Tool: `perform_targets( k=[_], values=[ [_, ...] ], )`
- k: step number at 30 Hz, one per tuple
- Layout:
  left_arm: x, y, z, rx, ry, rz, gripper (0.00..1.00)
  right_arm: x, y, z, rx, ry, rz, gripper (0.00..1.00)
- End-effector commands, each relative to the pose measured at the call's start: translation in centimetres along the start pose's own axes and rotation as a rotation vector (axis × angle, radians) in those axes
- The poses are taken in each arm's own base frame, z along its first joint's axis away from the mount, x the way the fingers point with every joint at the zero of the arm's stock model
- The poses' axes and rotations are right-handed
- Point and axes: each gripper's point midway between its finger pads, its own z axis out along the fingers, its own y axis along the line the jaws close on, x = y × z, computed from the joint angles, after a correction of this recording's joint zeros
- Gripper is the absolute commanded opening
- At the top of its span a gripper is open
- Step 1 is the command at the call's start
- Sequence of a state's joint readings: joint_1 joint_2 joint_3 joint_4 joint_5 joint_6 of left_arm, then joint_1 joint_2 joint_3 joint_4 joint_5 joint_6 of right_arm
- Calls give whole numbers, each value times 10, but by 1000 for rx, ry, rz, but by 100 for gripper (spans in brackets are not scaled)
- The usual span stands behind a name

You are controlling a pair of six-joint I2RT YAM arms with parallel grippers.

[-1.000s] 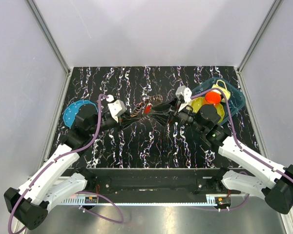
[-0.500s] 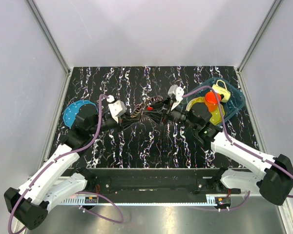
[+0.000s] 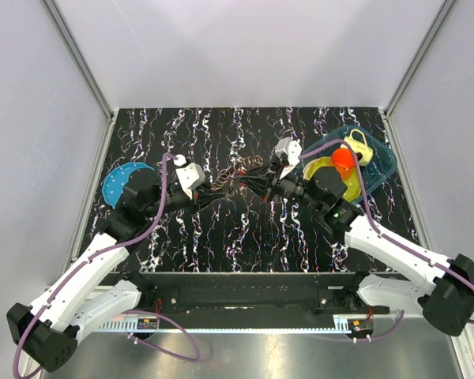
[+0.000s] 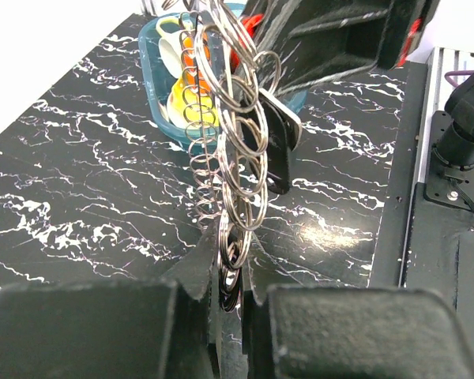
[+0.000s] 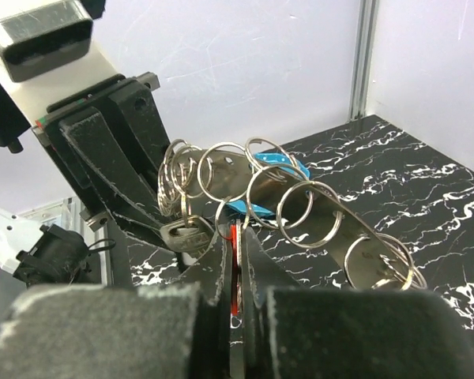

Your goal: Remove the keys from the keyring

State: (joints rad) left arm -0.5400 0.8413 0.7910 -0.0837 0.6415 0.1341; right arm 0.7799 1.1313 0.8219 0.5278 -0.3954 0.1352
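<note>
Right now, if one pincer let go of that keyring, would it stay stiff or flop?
Probably stiff: the keyring is a flat metal strip with separate loops along it, held up only by the left pincer and right pincer. Likely swingy too, since the keys hang loose from it. It is thin, shiny metal, so maybe slippery.

I see open bench (image 3: 245, 237) front and back; the keyring (image 3: 238, 172) bars the middle, a tray (image 3: 390, 162) the right, a blue disc (image 3: 117, 180) the left.
</note>
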Motion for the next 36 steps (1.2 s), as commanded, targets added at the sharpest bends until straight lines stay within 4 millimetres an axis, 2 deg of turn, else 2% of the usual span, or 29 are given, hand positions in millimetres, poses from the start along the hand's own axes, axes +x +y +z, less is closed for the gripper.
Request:
perform_targets(
  k=[1,2,3,4,5,6,7,10,11,14,15,16,17,19,20,22,23,27,28,30,31,33,34,36],
  values=[
    [-14,11,-2,-57,-42,42,0,-58,8,-12,45,-64,-45,0],
    [-17,12,-2,-67,-51,41,0,-70,9,-18,61,-70,-48,0],
    [-18,12,-2,-69,-56,29,0,-64,7,-21,82,-16,-23,0],
    [-18,13,-1,-72,-54,24,0,-82,10,-21,86,-29,-30,0],
    [-12,15,0,-77,-29,11,0,-82,7,-20,102,-6,-21,0],
    [-13,17,0,-83,-20,16,0,-73,6,-22,116,50,-3,0],
    [-11,19,1,-88,-6,12,0,-78,6,-22,118,54,-8,0],
    [0,21,2,-98,31,-6,0,-75,1,-21,142,70,-10,0],
    [-1,21,2,-98,23,-4,0,-68,0,-23,147,101,-7,0],
    [-1,22,-1,-119,3,-4,0,-69,-1,-22,141,133,-46,0],
    [-2,22,-3,-129,-6,3,0,-61,-1,-25,140,174,-53,0],
    [-1,22,-4,-134,-8,6,0,-62,0,-26,132,184,-60,0],
    [0,24,-5,-147,-8,5,0,-53,5,-30,102,227,-70,0],
    [0,23,-6,-149,-12,3,0,-48,10,-36,58,260,-114,0],
    [-3,21,-5,-134,-21,5,3,-42,13,-39,44,282,-117,0],
    [-3,19,-6,-127,-24,-1,17,-43,12,-41,47,285,-139,0],
    [-3,19,-6,-132,-18,-5,33,-43,12,-41,44,285,-148,0],
    [0,25,-14,-177,23,21,57,-41,8,-39,28,326,-208,0],
    [5,29,-17,-207,50,15,58,-38,1,-38,56,346,-216,0],
    [3,33,-21,-239,55,15,65,-27,-8,-42,96,403,-211,0],
    [2,30,-20,-222,45,16,65,-18,-11,-43,104,437,-203,0],
    [0,18,-15,-144,26,21,65,-4,-4,-50,66,484,-181,0],
    [-8,2,-11,-46,-10,35,65,4,6,-54,9,492,-165,0],
    [-17,-10,-6,46,-42,41,65,12,16,-57,-58,502,-165,0]
  ],
)
